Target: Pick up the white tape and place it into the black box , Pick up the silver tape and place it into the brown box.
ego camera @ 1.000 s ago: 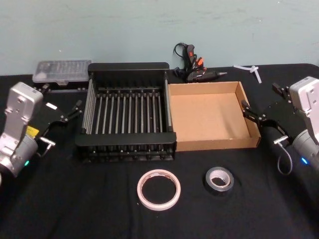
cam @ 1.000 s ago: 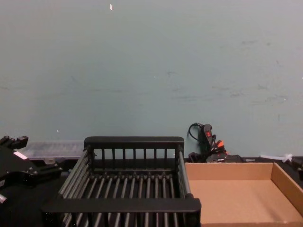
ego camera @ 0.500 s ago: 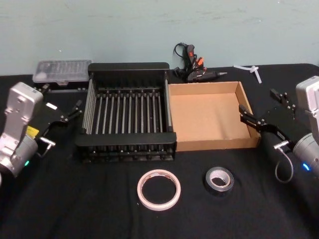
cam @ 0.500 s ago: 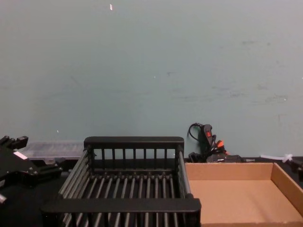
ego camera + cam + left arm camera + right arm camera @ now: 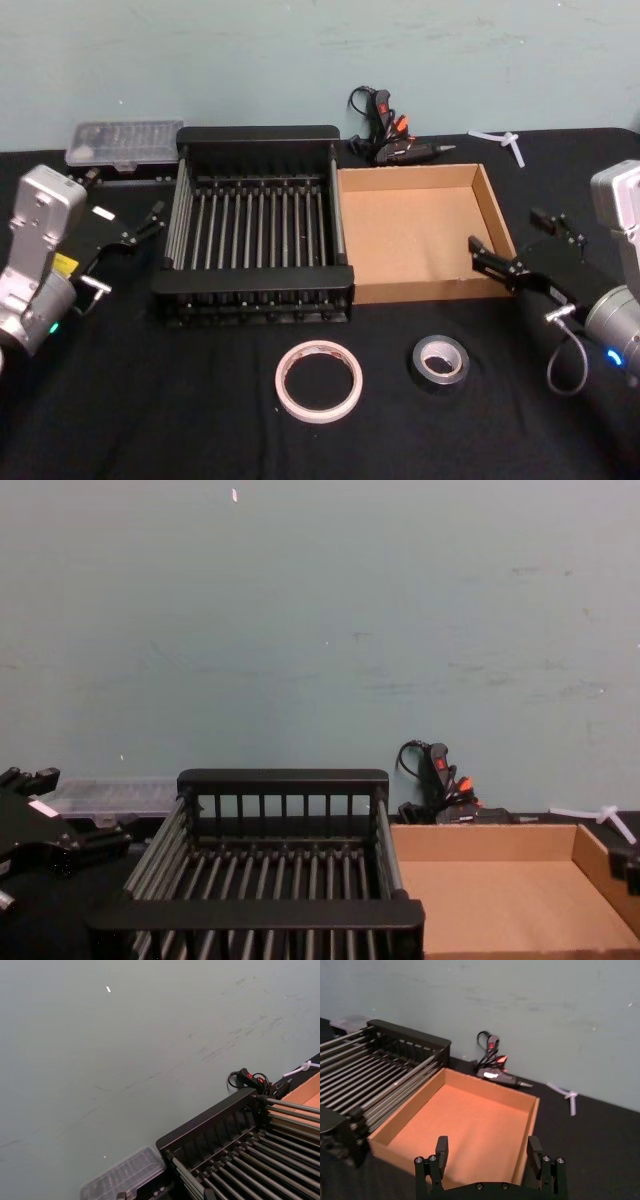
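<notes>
The white tape (image 5: 319,380) lies flat on the black cloth in front of the black box (image 5: 250,283). To its right lies the smaller silver tape (image 5: 439,362), in front of the brown box (image 5: 420,235), which stands against the crate's right side. My right gripper (image 5: 507,232) is open and hovers at the brown box's front right corner, up and to the right of the silver tape. In the right wrist view that gripper (image 5: 487,1152) spans the box's near wall (image 5: 445,1172). My left gripper (image 5: 125,195) stays open to the left of the crate.
A clear plastic case (image 5: 125,143) sits behind the crate's left corner. A glue gun (image 5: 390,135) with its cable lies behind the brown box. A white plastic piece (image 5: 505,140) lies at the back right. The wall rises right behind the table.
My right gripper has swung left and toward the table's front, from beside the brown box's right wall to its front right corner. The left arm and both tapes have not moved.
</notes>
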